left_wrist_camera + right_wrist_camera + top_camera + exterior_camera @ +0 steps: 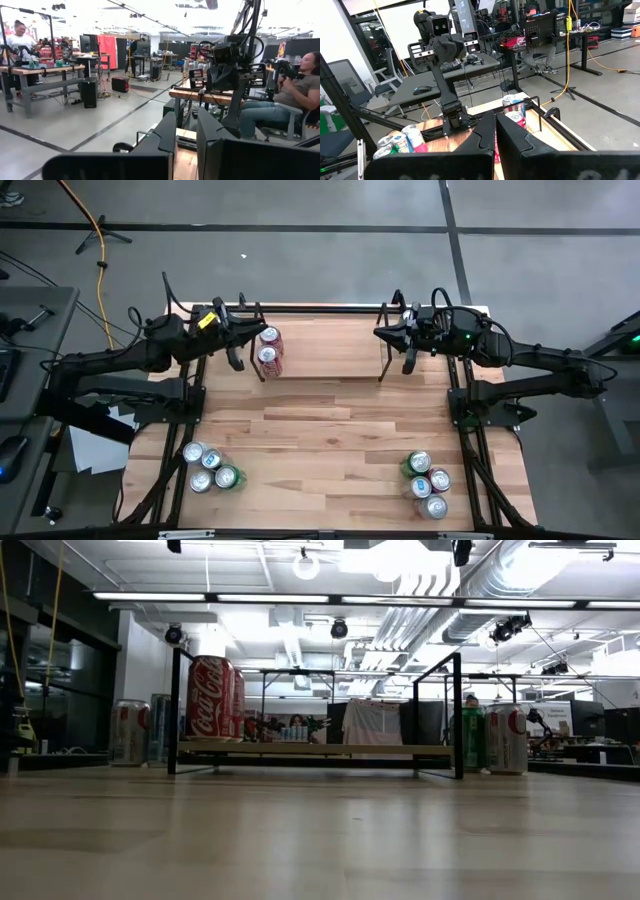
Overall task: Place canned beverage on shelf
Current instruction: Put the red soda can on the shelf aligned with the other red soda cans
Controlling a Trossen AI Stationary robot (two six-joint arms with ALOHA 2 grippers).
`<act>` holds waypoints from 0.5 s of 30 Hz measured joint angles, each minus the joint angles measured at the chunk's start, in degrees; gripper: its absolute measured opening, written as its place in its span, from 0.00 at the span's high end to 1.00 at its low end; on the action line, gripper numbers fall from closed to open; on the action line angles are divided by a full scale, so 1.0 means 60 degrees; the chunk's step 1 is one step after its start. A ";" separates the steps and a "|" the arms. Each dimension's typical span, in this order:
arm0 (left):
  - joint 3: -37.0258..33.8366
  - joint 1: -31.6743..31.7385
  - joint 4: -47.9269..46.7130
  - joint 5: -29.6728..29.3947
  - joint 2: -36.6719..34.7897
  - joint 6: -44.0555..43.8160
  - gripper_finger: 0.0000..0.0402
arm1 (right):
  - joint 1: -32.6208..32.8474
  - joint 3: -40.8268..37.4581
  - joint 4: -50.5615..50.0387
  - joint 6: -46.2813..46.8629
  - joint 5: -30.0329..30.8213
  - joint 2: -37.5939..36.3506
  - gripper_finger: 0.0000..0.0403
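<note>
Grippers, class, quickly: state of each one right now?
Left gripper: jaws shut, holding nothing, beside the shelf.
Right gripper: jaws shut, holding nothing.

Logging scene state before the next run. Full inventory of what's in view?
shelf: one, black rods with light wood base, far middle of the table
cans on shelf: two, red, at its left end
left can cluster: four, silver, blue and green, near left corner
right can cluster: four, green, red and silver, near right corner
table: one, light wood
people: several in the room behind, one seated
left gripper: dark, shut, empty, beside the shelf's left end
right gripper: dark, shut, empty, by the shelf's right end
</note>
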 joint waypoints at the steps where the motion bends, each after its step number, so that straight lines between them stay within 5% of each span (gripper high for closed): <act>1: 0.0000 0.0000 0.0001 0.0000 -0.0022 0.0000 1.00 | 0.0000 0.0000 0.0000 0.0000 0.0001 0.0000 1.00; 15: 0.0000 0.0000 -0.0005 0.0073 -0.0052 -0.0025 1.00 | -0.0004 0.0004 0.0748 0.0458 0.0331 0.0000 0.96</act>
